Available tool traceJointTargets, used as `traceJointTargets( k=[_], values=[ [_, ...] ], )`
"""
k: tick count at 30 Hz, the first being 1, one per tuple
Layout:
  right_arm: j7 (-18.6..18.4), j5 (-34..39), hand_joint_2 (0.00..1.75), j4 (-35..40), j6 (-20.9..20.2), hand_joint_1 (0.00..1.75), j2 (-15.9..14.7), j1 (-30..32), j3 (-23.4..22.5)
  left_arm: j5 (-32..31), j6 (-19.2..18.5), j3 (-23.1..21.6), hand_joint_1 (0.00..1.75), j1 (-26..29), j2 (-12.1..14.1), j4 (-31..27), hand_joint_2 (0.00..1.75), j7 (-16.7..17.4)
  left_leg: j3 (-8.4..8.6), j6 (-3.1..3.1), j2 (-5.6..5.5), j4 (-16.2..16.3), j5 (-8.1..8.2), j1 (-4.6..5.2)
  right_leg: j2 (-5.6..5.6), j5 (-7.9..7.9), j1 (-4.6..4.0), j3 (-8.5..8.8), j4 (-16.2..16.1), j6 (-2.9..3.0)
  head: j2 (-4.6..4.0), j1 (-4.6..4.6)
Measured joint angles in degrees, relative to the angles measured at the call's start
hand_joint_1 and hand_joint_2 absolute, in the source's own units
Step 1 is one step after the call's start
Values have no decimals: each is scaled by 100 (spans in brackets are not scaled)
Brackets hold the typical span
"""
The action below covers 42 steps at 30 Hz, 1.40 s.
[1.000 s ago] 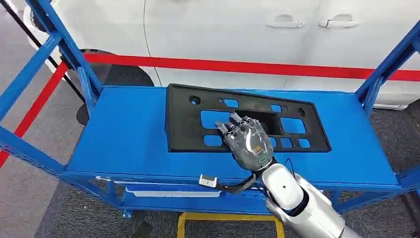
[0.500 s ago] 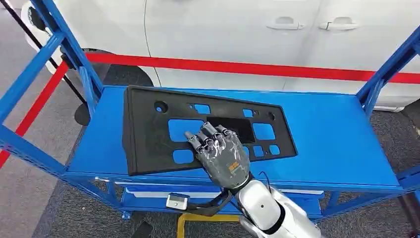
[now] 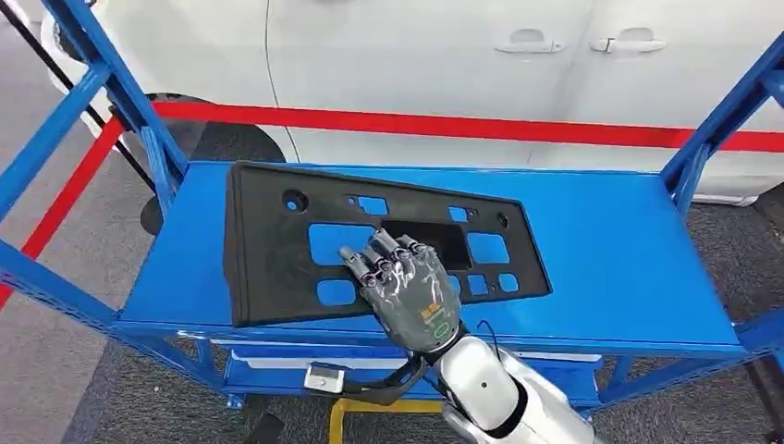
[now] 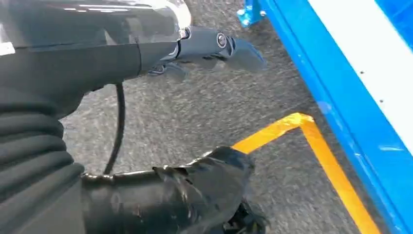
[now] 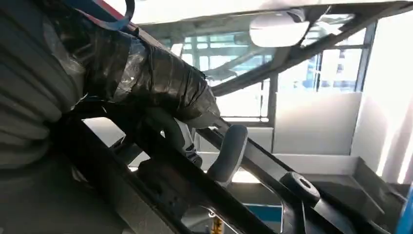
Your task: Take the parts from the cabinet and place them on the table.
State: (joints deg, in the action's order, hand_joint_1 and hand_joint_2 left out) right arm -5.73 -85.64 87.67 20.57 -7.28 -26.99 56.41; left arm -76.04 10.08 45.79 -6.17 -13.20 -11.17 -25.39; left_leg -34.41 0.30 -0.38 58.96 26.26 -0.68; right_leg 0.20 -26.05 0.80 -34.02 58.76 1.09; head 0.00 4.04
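Right hand (image 3: 411, 294) grasping black part (image 3: 277, 250) thru its cutout, fingers (image 3: 374, 262) hooked in, above blue shelf (image 3: 629, 268). Table drop pending. Left hand (image 4: 214, 46) prob. released.

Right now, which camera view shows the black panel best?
The head view: the whole black panel is in sight above the blue shelf, cutouts visible, with the right hand gripping it through a cutout. The right wrist view shows just a close strip of the panel past the hand. The left wrist view looks at the floor.

right hand (image 5: 160, 105) gripping black part (image 5: 214, 190)
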Motion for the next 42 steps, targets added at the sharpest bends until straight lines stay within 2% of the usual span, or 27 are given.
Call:
traceJointTargets(
  k=[2,4,5,6,7,9,10,11,14,15,17,19,20,21,22,25,26,30,32,34,35,36,37,38,40,41,42],
  values=[
    [-37,0,175,-11,-33,175,7,-32,0,-26,152,0,0,-5,-2,0,175,100,-212,-45,4,534,347,-4,-11,2,-5,-2,-9,62,-2,-7],
    [-63,0,175,-41,-105,175,7,-41,0,-72,284,-2,0,1,-2,0,175,170,-660,-83,5,1511,761,-10,-17,-2,-17,-5,-4,69,-2,-2],
    [-68,0,175,-66,-120,175,7,-38,0,-83,321,-2,0,10,-2,0,175,188,-781,-92,5,1764,796,-10,-17,-2,-21,-5,0,69,0,-4],
    [-70,0,175,-83,-129,175,4,-38,0,-87,352,-2,0,15,-2,0,175,199,-776,-91,5,1743,709,-11,-15,-3,-21,0,1,70,-2,-4],
    [-70,0,175,-101,-133,175,4,-42,0,-100,382,-4,0,14,-2,0,175,207,-635,-79,5,1439,498,-10,-8,-4,-22,4,4,69,-2,-4],
    [-70,0,175,-114,-135,175,4,-51,-2,-103,419,-9,0,6,-2,0,175,218,-173,-39,5,484,19,-10,4,-17,-22,23,16,53,0,-4],
    [-72,0,175,-124,-140,175,4,-58,-4,-105,437,-11,0,2,-2,0,175,225,18,-6,4,29,-46,-7,7,-31,-22,25,24,33,0,-4],
    [-72,0,175,-133,-142,175,4,-71,-4,-114,450,-13,0,-4,-4,0,175,231,80,4,1,-47,-19,29,13,-34,-66,-7,54,1,0,-4],
    [-79,0,175,-181,-162,175,4,-78,-11,-151,483,-15,0,8,-11,0,175,262,45,63,-5,-24,-37,44,14,3,-46,-3,11,-75,-2,-2],
    [-81,0,175,-188,-173,175,4,-86,-17,-153,487,-15,0,7,-18,0,175,273,61,113,-4,-77,-70,-6,13,-10,-73,-7,18,-112,0,-4],
    [-85,2,175,-199,-181,175,2,-105,-44,-155,529,-17,0,-11,-33,0,175,284,70,176,8,-110,-105,-12,2,-264,-51,-118,316,-172,0,0],
    [-85,2,175,-219,-188,175,0,-103,-55,-157,535,-18,0,-8,-39,0,175,295,56,203,17,-101,-106,-2,3,-712,-37,-511,1195,-205,0,-2],
    [-85,2,175,-241,-190,175,-4,-91,-57,-157,540,-18,0,-1,-39,0,175,297,46,204,20,-91,-105,-1,2,-836,-32,-696,1588,-220,-2,0],
    [-85,4,175,-264,-190,175,-9,-86,-57,-159,546,-17,0,4,-39,0,175,301,37,203,19,-77,-105,-1,2,-803,-19,-754,1704,-227,0,0],
    [-85,6,175,-282,-192,175,-11,-84,-57,-159,553,-17,0,6,-39,0,175,301,31,203,17,-64,-104,-1,1,-657,-2,-676,1552,-227,0,0],
    [-96,11,175,-293,-188,175,-11,-93,-83,-162,570,-26,0,3,-48,0,175,301,28,168,8,-25,-81,-2,-13,-44,13,2,207,-177,-2,2],
    [-105,11,175,-299,-188,175,-9,-97,-85,-162,572,-26,0,0,-48,0,175,301,-2,138,7,-4,-82,34,-13,-124,-15,36,102,-159,-2,0],
    [-140,11,175,-315,-186,175,-9,-77,-111,-162,581,-28,0,7,-48,0,175,303,-31,17,7,-18,-131,28,14,-35,-27,-21,64,-50,0,0],
    [-140,11,175,-315,-184,175,4,-83,-120,-162,585,-31,0,5,-48,0,175,303,-157,-33,11,283,171,3,-13,21,0,-18,16,42,-2,-7],
    [-140,9,175,-319,-184,175,20,-75,-120,-159,585,-31,0,7,-48,0,175,308,-497,-76,12,1133,651,-8,-24,42,-13,-57,17,78,0,-7],
    [-140,9,175,-330,-184,175,20,-69,-120,-162,585,-31,0,13,-48,0,175,312,-655,-93,12,1534,818,-7,-29,53,-21,-82,22,88,-2,-4],
    [-140,9,175,-341,-181,175,20,-61,-120,-162,585,-31,0,19,-48,0,175,319,-724,-101,12,1749,860,-8,-30,64,-27,-104,32,91,0,-7],
    [-140,9,175,-356,-177,175,20,-51,-120,-162,585,-31,0,23,-48,0,175,323,-645,-100,12,1669,760,-8,-29,70,-28,-120,43,89,0,-4],
    [-140,9,175,-363,-168,175,20,-48,-120,-162,585,-31,0,23,-48,0,175,325,-432,-89,13,1318,558,-8,-28,74,-28,-130,58,84,-2,-4],
    [-140,-2,175,-363,-142,175,26,-54,-127,-162,585,-33,0,12,-46,0,175,325,168,-42,13,278,125,-6,-24,76,-29,-135,98,76,0,-4],
    [-140,-9,175,-365,-129,175,37,-54,-138,-162,585,-39,0,1,-46,0,175,325,296,-7,9,24,250,0,-26,87,-31,-155,100,53,-2,-4],
    [-140,-17,175,-365,-109,175,41,-64,-142,-162,585,-50,0,-6,-46,0,175,323,274,12,4,-24,182,40,-22,99,-57,-191,135,13,0,-4]
  ],
)
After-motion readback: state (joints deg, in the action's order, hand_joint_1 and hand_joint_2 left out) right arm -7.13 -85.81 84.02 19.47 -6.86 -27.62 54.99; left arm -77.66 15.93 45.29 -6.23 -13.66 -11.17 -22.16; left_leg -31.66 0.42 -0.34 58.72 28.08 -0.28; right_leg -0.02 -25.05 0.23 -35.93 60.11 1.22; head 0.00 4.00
